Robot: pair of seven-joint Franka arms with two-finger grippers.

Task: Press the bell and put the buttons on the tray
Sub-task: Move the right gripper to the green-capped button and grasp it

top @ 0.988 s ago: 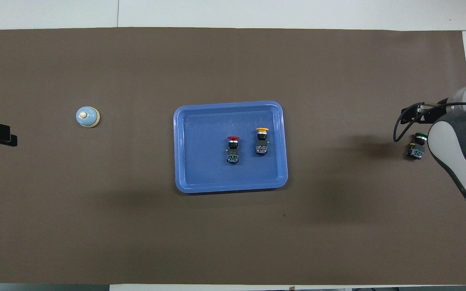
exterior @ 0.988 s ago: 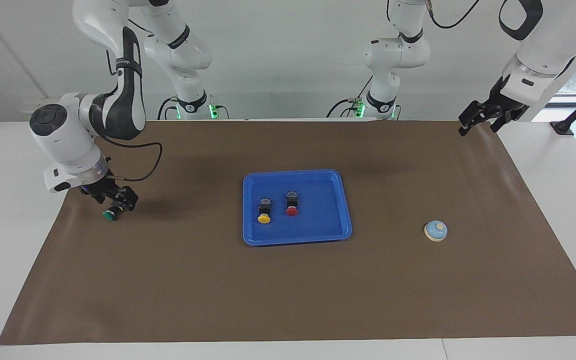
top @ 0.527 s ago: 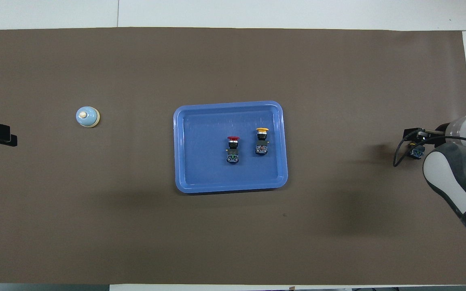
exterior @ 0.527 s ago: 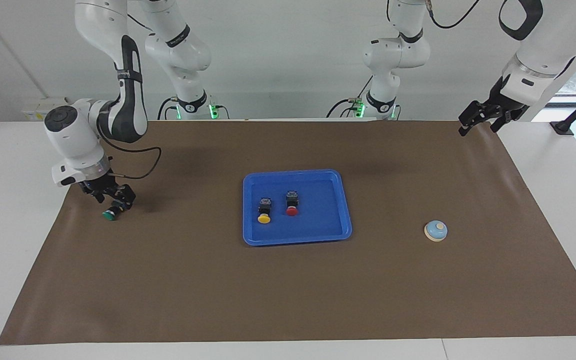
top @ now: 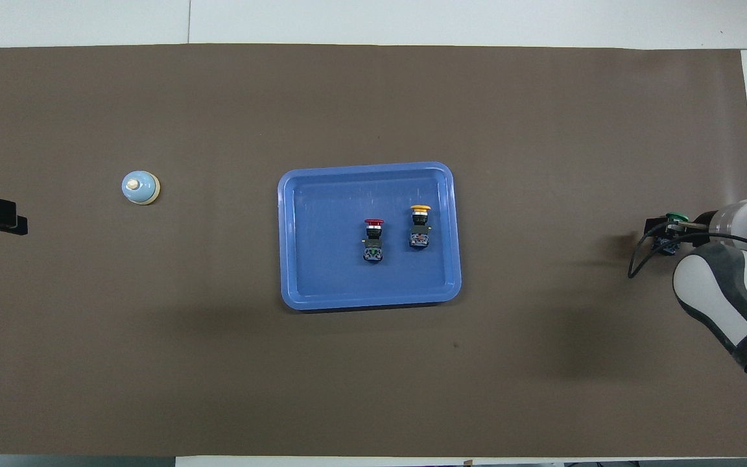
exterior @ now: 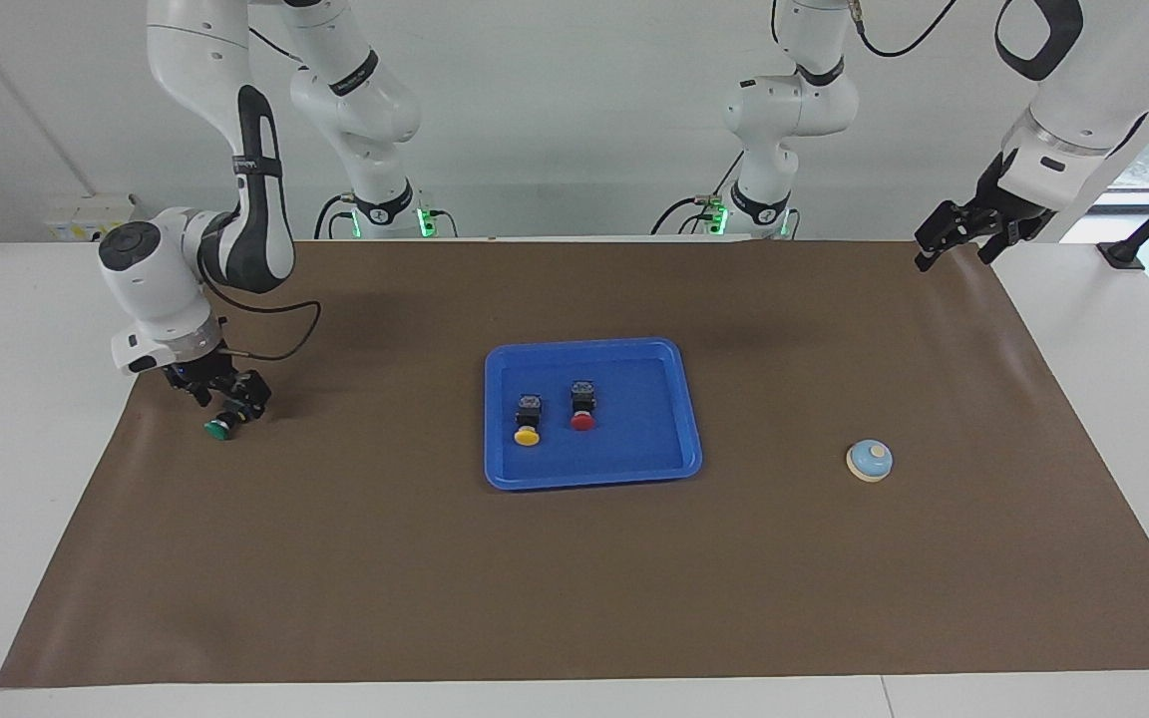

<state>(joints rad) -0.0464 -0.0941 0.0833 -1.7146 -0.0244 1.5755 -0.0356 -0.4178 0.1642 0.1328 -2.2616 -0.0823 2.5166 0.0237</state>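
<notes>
A brown-covered surface (exterior: 574, 578) carried the blue tray (exterior: 679, 399) at center frame, where the yellow button (exterior: 528, 419) and red button (exterior: 582, 406) lay caps toward the camera. At mid-left, the right claw (exterior: 225, 407) was open around the green button (exterior: 222, 423), cap tilted toward the lower left. The bell (exterior: 870, 461) sat at mid-right; the waiting left claw (exterior: 954, 237), upper right, looked spread.

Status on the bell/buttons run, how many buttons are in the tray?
Two of three. The yellow button and red button lie in the tray. The right gripper is down, open, at the green button at the right arm's end of the mat, not yet carried over. The bell sits alone; whether it was pressed cannot be told. The left gripper waits at its own end.
</notes>
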